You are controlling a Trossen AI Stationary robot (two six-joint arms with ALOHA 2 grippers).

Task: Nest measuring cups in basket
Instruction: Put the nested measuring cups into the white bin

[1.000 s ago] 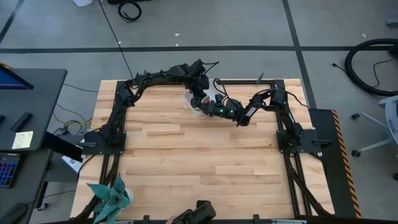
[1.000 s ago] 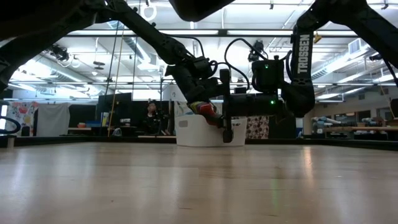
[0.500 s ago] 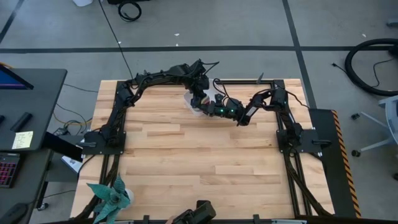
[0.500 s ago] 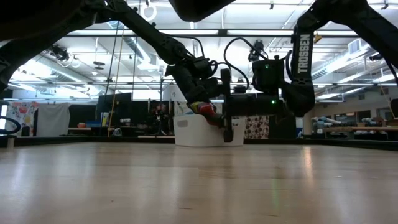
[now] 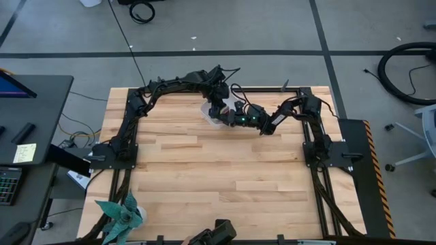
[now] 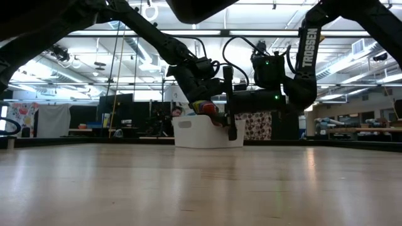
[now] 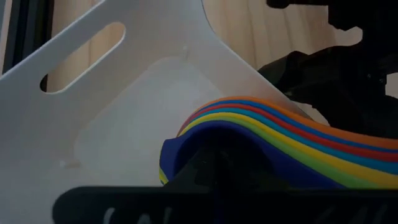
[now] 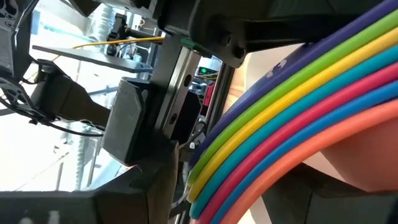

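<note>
The measuring cups [image 7: 273,134] are nested in one stack, its rims showing dark blue, yellow, green, blue, red and orange. The stack [image 6: 202,107] hangs just above the white basket [image 6: 204,134], which stands on the table's far middle [image 5: 209,111]. My left gripper [image 5: 221,107] comes from the far left and is shut on the stack's dark blue side. My right gripper [image 5: 240,120] comes level from the right and is part open at the orange side. In the right wrist view the coloured rims [image 8: 298,106] fill the right part of the picture, with the left arm beside them. My left gripper holds the stack at the dark blue cup [image 7: 186,152], slanting down from above. Its own fingers [image 7: 211,177] hide the place of contact. The stack is clear of the basket's floor [image 7: 124,118] below it. My right gripper reaches level from the table's right to the stack's orange outer cup [image 8: 267,177], with a dark finger [image 8: 329,190] below the rim. The stack itself hides the exact hold. The stack is tilted and lifted over the basket.
Both arms crowd over the basket at the far edge. Bare wooden table [image 5: 218,177] stretches toward the near side. A teal spiky plant [image 5: 121,214] stands at the near left corner. The frame rails [image 5: 116,146] run along both sides.
My right gripper has risen a little and drawn toward the far left. The stack of cups has stayed at about the same height. The basket has shifted slightly left.
</note>
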